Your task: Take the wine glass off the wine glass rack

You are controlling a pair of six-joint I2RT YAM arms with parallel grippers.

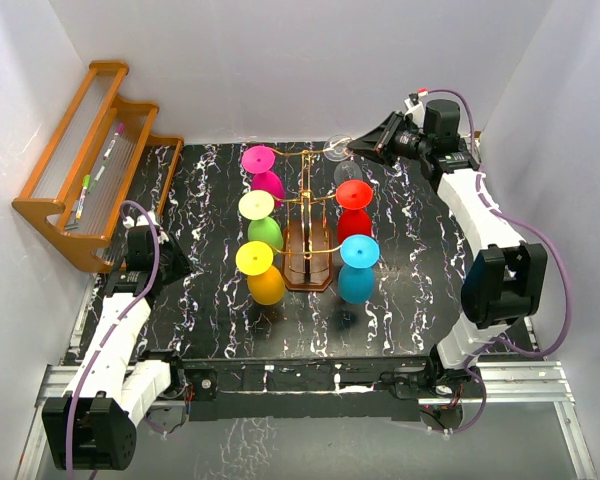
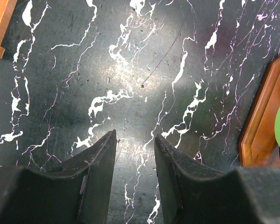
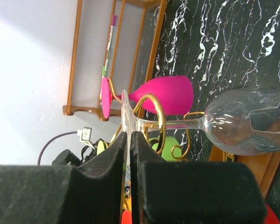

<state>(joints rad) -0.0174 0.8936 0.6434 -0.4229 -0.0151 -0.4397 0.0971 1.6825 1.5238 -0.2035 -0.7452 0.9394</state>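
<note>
The wine glass rack (image 1: 307,268) stands mid-table, with a brown wooden base and gold scrolled wire arms (image 3: 157,115). A clear wine glass (image 1: 344,165) hangs at its back right arm. In the right wrist view its bowl (image 3: 248,122) is on the right and its stem crosses the gold scroll. My right gripper (image 1: 364,148) is shut on the thin foot of the clear glass (image 3: 125,108), pinched between the pads (image 3: 132,136). My left gripper (image 2: 135,137) is open and empty over the black marble table (image 2: 130,74), left of the rack (image 1: 168,262).
Magenta (image 1: 264,172), green (image 1: 264,225), orange (image 1: 264,278), red (image 1: 355,210) and blue (image 1: 358,270) glasses hang on the rack. A stepped wooden shelf (image 1: 88,165) with pens leans at the back left. White walls close in on three sides. The rack base edge (image 2: 257,133) shows right of my left gripper.
</note>
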